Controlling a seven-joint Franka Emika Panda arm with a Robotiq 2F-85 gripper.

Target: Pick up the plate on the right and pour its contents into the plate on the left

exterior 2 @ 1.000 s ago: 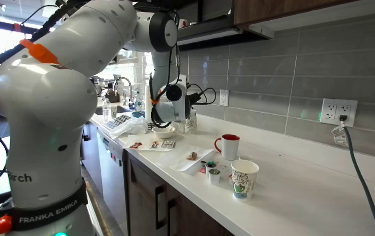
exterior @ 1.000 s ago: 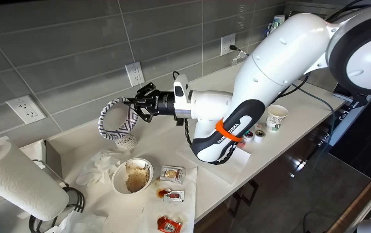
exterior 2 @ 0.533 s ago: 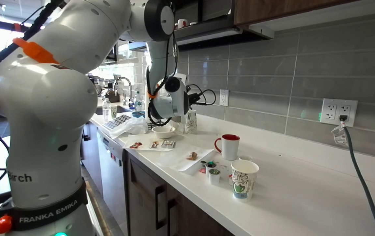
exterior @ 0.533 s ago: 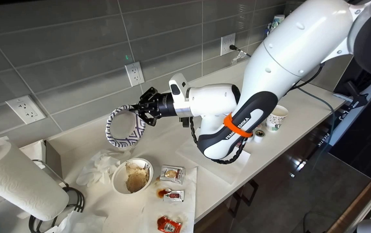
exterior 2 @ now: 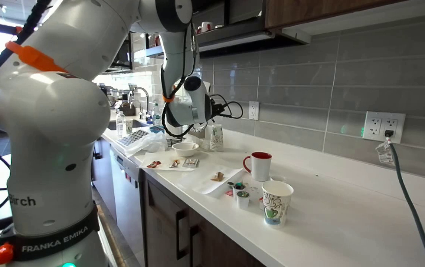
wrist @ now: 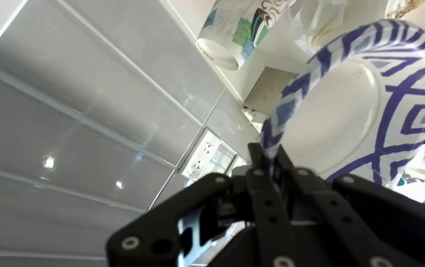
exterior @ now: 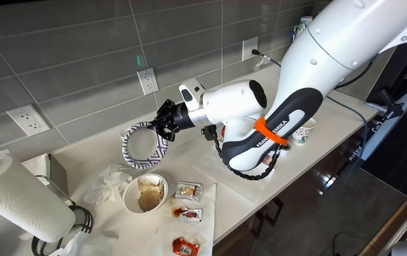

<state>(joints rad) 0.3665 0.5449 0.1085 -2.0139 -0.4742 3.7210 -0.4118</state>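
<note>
Plate [exterior: 142, 144] above white kitchen counter [exterior 2: 346, 215]

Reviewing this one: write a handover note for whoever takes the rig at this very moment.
Gripper: shut on the patterned plate at its rim.
Things: that plate is held up, tilted, no contents visible; the white bowl, likely target, is on the counter, brown stuff inside.
Done: patterned plate picked up. The pour looks made, but these views cannot confirm it.
Left: check for leftovers, then probably set the patterned plate down.
</note>
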